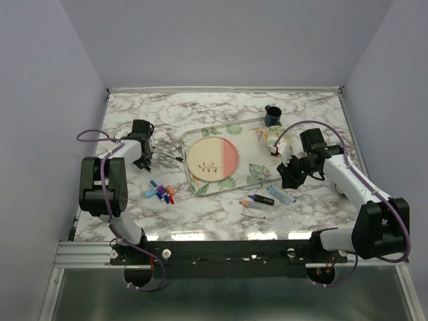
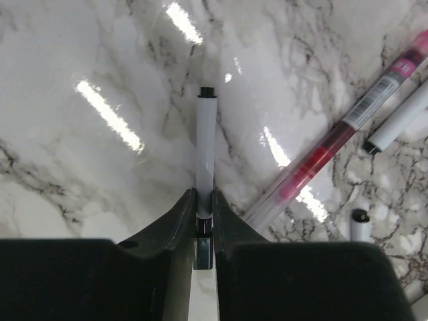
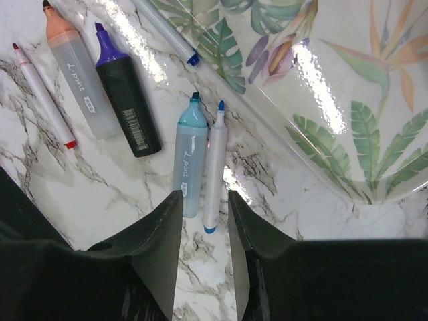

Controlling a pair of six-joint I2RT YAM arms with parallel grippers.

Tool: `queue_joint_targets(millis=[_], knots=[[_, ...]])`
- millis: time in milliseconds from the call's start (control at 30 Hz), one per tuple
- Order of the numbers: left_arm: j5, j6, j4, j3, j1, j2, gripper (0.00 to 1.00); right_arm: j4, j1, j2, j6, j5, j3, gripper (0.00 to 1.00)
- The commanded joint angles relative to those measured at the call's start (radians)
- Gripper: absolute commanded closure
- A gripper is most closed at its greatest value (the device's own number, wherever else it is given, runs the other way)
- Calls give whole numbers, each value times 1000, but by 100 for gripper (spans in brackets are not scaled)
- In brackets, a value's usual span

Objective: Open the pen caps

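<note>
In the left wrist view my left gripper is shut on the near end of a white-barrelled pen that points away from me, with a black tip at its far end. The held end looks dark between the jaws. From above, the left gripper sits left of the tray. Loose pen caps in blue, red, orange and purple lie in a small heap in front of it. My right gripper is open a hand's width above the table. A light-blue highlighter and a thin blue-tipped pen lie uncapped just ahead of its tips.
A red pen and two more white pens lie right of the left gripper. Orange and purple-tipped dark highlighters and a thin red pen lie left of the right gripper. The leaf-patterned tray holds a plate, and a mug stands behind it.
</note>
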Motion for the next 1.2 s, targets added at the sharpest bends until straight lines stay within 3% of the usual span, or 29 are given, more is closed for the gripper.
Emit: queue_joint_targets(millis=[0, 167, 267, 433, 500, 533, 633, 733, 767, 900, 1167], knots=[[-18, 31, 29, -113, 4, -151, 80, 5, -7, -36, -13, -46, 12, 59], [62, 108, 187, -234, 4, -405, 98, 0, -7, -60, -25, -86, 12, 59], [149, 157, 282, -305, 4, -547, 100, -4, -9, -91, -36, -131, 13, 59], [669, 231, 567, -450, 4, -696, 100, 8, -7, -203, -80, -247, 7, 59], [804, 231, 592, -440, 4, -672, 100, 55, -2, -267, -101, -327, -13, 59], [946, 223, 602, -432, -8, -656, 100, 74, 1, -299, -141, -354, -42, 57], [1077, 216, 639, -415, -121, -606, 100, 105, 22, -384, -251, -482, -63, 46], [1116, 232, 649, -397, -307, -573, 100, 69, 45, -335, -331, -576, -51, 31], [1148, 234, 650, -391, -355, -546, 100, 83, 54, -321, -348, -580, -57, 22], [1203, 248, 647, -365, -568, -471, 100, 141, 154, -264, -394, -473, -62, 16], [1229, 301, 589, -270, -755, -291, 100, 189, 344, -277, -657, -375, -157, 14]])
